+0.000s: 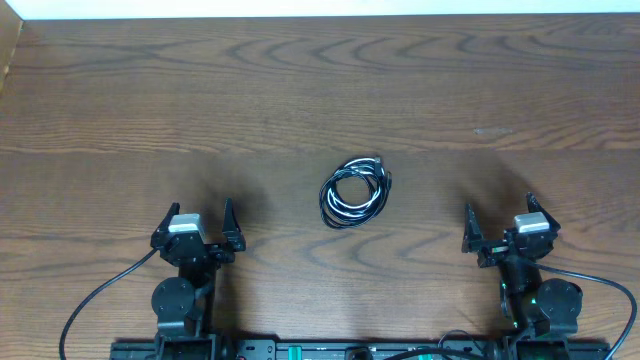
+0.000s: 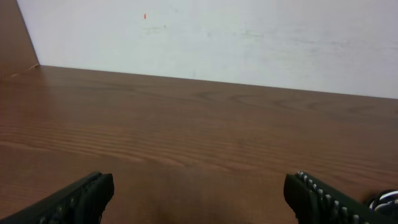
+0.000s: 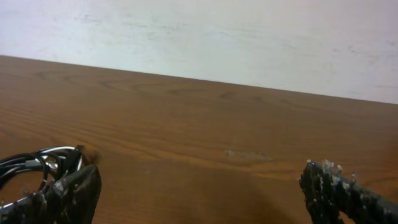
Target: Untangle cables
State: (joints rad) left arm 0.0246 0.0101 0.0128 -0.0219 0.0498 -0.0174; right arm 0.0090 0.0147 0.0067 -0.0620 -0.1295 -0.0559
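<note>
The cables (image 1: pixel 355 190) lie as one small coiled bundle of black and white cords in the middle of the wooden table (image 1: pixel 320 90). My left gripper (image 1: pixel 197 215) rests near the front edge, left of the bundle, open and with nothing in it. My right gripper (image 1: pixel 500 212) sits to the right of the bundle, also open and holding nothing. In the left wrist view the gripper (image 2: pixel 198 186) shows bare wood between its fingers, and a bit of the cables (image 2: pixel 388 199) peeks past the right finger. In the right wrist view the cables (image 3: pixel 31 163) lie beyond the left finger of the gripper (image 3: pixel 200 177).
A white wall (image 2: pixel 249 37) runs along the table's far edge. A wooden side board (image 1: pixel 8 50) stands at the far left corner. The arm bases and their thick black cables (image 1: pixel 100 300) occupy the front edge.
</note>
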